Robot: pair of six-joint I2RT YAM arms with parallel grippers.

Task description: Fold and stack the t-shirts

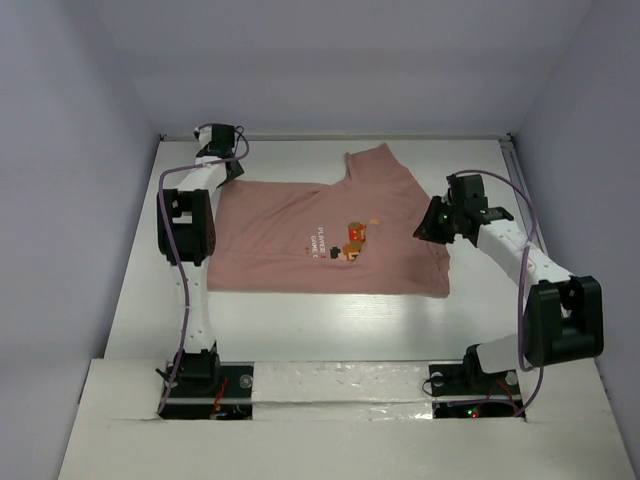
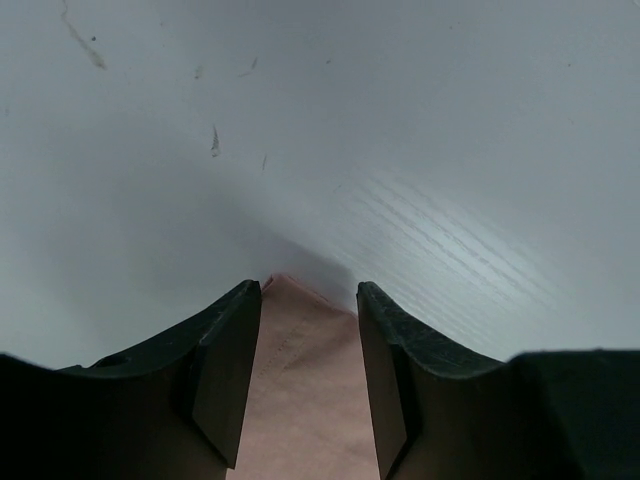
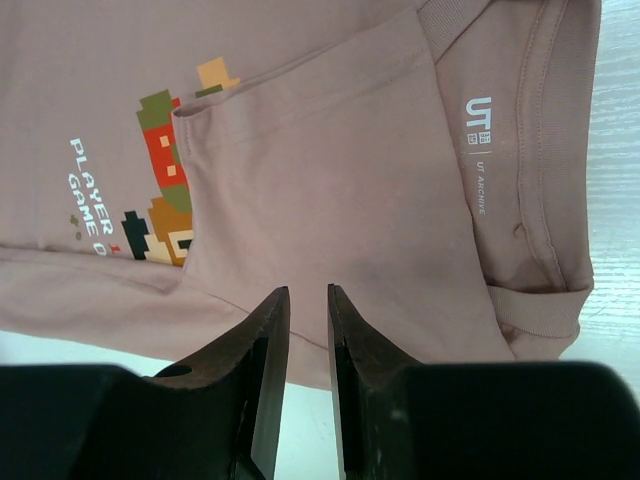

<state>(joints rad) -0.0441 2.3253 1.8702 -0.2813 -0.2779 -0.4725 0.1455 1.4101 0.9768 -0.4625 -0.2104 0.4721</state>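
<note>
The dusty-pink t-shirt (image 1: 290,240) lies spread on the white table with its pixel chest graphic (image 1: 352,238) facing up and one sleeve (image 1: 375,165) pointing to the far side. My left gripper (image 1: 228,172) is at the shirt's far left corner. In the left wrist view its jaws (image 2: 309,290) stand apart, with that corner of the t-shirt (image 2: 305,380) lying between them. My right gripper (image 1: 425,228) hovers over the shirt's right edge. Its fingers (image 3: 308,292) are narrowly apart with nothing between them, above a folded-over flap of the t-shirt (image 3: 330,180) that covers part of the graphic (image 3: 165,190), near the collar (image 3: 530,150).
Grey walls close in the table (image 1: 300,320) on the left, far and right sides. A raised white ledge (image 1: 330,385) carrying both arm bases runs along the near edge. The left arm's elbow (image 1: 185,225) stands beside the shirt's left edge.
</note>
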